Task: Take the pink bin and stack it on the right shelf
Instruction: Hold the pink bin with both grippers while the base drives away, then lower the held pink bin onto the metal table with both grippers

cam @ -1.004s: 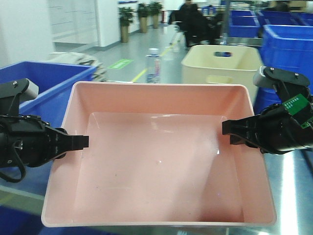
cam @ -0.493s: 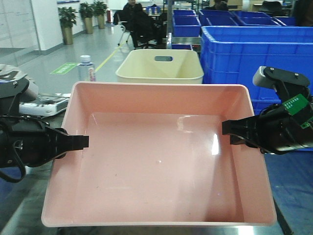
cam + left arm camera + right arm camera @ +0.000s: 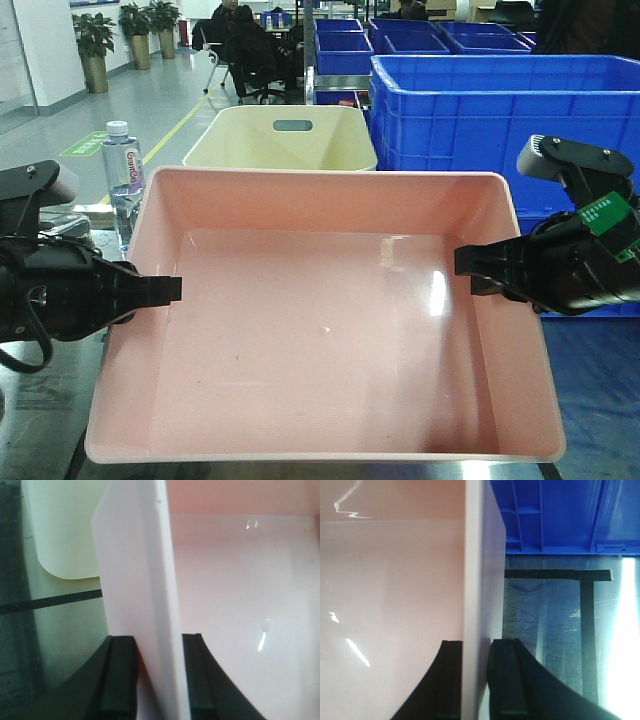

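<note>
The pink bin (image 3: 320, 340) fills the front view, a shallow wide tub with nothing in it, held up level between my two arms. My left gripper (image 3: 165, 290) is shut on its left wall, one finger inside and one outside. In the left wrist view the left gripper (image 3: 157, 637) pinches the pale wall of the pink bin (image 3: 235, 580). My right gripper (image 3: 470, 272) is shut on the right wall. The right wrist view shows the right gripper (image 3: 477, 642) clamped on the pink bin (image 3: 395, 580) in the same way. A metal rack with blue bins shows in the background of the front view.
A taller cream bin (image 3: 285, 140) with a handle slot stands behind the pink one. Big blue crates (image 3: 500, 110) are stacked behind at the right. A water bottle (image 3: 121, 165) stands at the left. People sit far back (image 3: 240, 50). A scratched metal surface (image 3: 555, 625) lies below the right wall.
The whole view has swung to the right. The cream bin and bottle slid left in view and the blue crates came in at the right. Bin and grippers keep their hold.
</note>
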